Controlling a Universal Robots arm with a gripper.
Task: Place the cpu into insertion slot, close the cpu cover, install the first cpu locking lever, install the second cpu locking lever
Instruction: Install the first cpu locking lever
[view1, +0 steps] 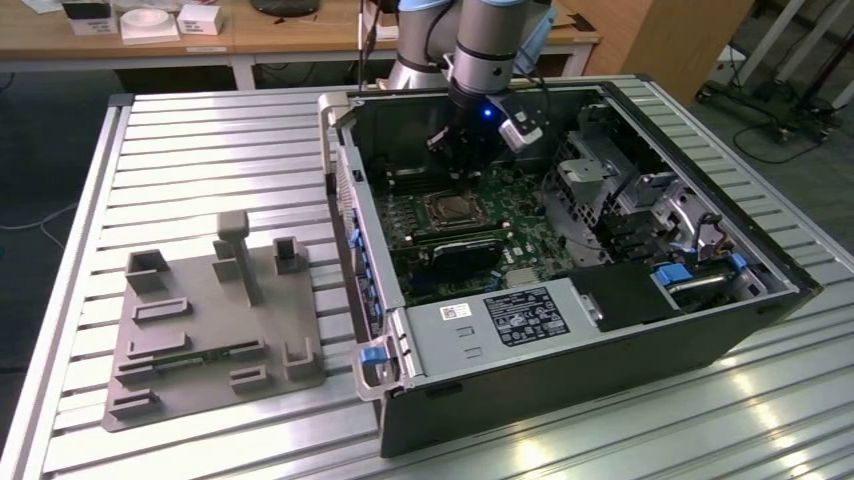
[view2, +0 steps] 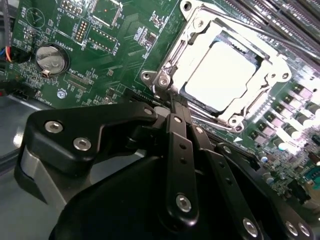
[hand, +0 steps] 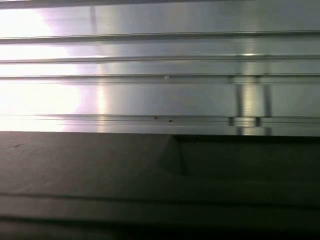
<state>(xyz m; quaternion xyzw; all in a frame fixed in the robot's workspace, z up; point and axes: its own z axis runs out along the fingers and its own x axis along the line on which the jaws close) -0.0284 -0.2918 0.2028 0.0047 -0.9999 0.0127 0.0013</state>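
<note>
While the chip (view2: 220, 75) lies in the socket (view2: 162, 80) under its metal frame (view2: 265, 82), at the middle of the board (view2: 125, 45), the gripper (view2: 172, 105) is seen at the socket's corner, fingers pressed together, holding nothing; the chip is judged light, fragile, edge-held only.

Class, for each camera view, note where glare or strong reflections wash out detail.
In the second wrist view, glare bleaches the top of the cpu nearly white. In the first wrist view, the metal slats blow out in one bright patch above a dark, shadowed band. In the exterior view, light streaks reflect off the table.
</note>
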